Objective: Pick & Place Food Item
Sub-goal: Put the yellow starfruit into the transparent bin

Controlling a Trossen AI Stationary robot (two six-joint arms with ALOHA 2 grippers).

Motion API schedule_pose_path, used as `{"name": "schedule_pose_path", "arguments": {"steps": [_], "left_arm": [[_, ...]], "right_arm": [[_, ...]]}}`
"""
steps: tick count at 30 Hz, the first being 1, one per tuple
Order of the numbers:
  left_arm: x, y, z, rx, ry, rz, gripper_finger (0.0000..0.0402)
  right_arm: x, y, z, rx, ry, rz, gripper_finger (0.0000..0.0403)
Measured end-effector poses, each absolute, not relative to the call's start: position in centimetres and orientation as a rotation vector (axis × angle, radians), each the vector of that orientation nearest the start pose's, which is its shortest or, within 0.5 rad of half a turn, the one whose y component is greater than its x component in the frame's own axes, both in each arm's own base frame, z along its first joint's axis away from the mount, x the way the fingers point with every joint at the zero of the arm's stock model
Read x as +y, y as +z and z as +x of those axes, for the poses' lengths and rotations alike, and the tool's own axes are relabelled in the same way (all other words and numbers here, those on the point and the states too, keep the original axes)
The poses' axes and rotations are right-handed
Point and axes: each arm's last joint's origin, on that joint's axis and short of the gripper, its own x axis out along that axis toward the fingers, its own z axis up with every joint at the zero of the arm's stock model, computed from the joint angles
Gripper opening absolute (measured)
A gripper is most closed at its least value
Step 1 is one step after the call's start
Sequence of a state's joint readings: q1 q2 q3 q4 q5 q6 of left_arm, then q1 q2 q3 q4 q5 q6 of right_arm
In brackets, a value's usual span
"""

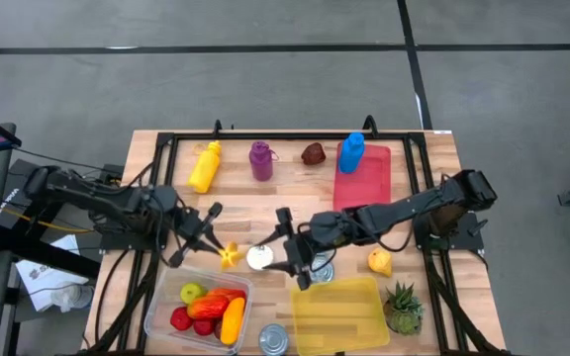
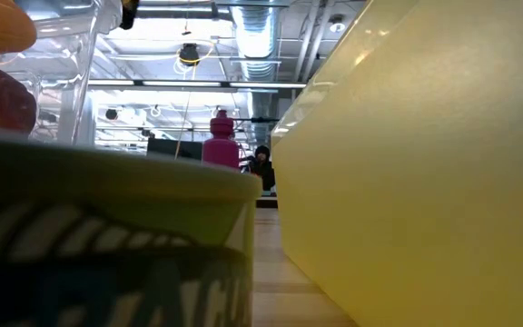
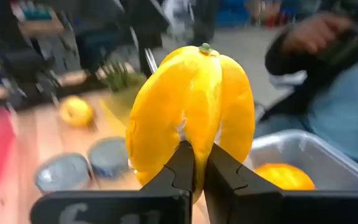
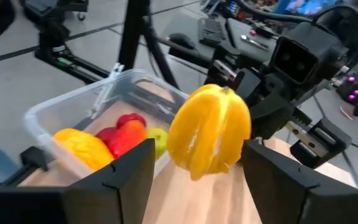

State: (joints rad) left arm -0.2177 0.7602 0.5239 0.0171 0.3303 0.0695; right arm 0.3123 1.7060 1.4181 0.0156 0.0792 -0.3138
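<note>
A yellow starfruit (image 1: 229,255) sits in my left gripper (image 1: 216,247), just beyond the far edge of a clear tub (image 1: 156,314) that holds several fruits. The left gripper is shut on the starfruit (image 3: 194,106). My right gripper (image 1: 287,249) is open and faces the starfruit from the table's right. In the right wrist view its two fingers (image 4: 123,177) stand on either side of the starfruit (image 4: 210,134) without touching it. The left gripper (image 4: 278,115) shows behind the fruit. My left gripper pinches one thin rib of the starfruit (image 3: 199,146) near its lower end, between the two fingertips (image 3: 182,168). The fingers come about level from the table's left. The fruit stands upright, stem end up, and looks lifted clear of the table.
A white-topped tin (image 1: 259,258) lies between the two grippers, with another tin (image 1: 322,271) under the right arm and a can (image 1: 273,339) at the near edge. A yellow box (image 1: 336,314), a pineapple (image 1: 401,307) and a yellow fruit (image 1: 380,261) are near right. Bottles and a red tray (image 1: 369,178) stand at the far edge. A person's arm (image 3: 328,68) shows beyond the table.
</note>
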Motion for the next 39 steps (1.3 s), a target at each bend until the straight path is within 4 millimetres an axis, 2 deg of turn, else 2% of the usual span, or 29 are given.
{"name": "schedule_pose_path", "arguments": {"steps": [3,6,12,20,27,30,39], "left_arm": [[-6.0,26.7,16.3,0.301,-0.561,0.068,0.0004],[-7.3,27.1,15.6,0.365,-0.565,0.061,0.0004],[-9.5,26.8,14.6,0.476,-0.609,0.026,0.0004],[-11.5,24.2,15.3,0.701,-0.608,-0.025,0.0004],[-11.9,23.0,15.7,0.802,-0.583,-0.041,0.0006],[-11.8,23.1,15.6,0.808,-0.605,-0.059,0.0025],[-11.6,23.6,15.3,0.781,-0.586,-0.088,0.0132]], "right_arm": [[12.7,32.1,38.3,0.247,0.291,-0.36,0.0217],[13.0,30.6,38.0,0.265,0.299,-0.35,0.0208],[12.2,27.8,37.7,0.345,0.28,-0.288,0.019],[11.6,27.2,37.7,0.411,0.264,-0.262,0.0172],[11.6,27.1,37.6,0.419,0.263,-0.264,0.0162],[11.6,27.1,37.6,0.429,0.26,-0.254,0.016],[12.4,26.9,37.2,0.445,0.277,-0.237,0.0157]]}}
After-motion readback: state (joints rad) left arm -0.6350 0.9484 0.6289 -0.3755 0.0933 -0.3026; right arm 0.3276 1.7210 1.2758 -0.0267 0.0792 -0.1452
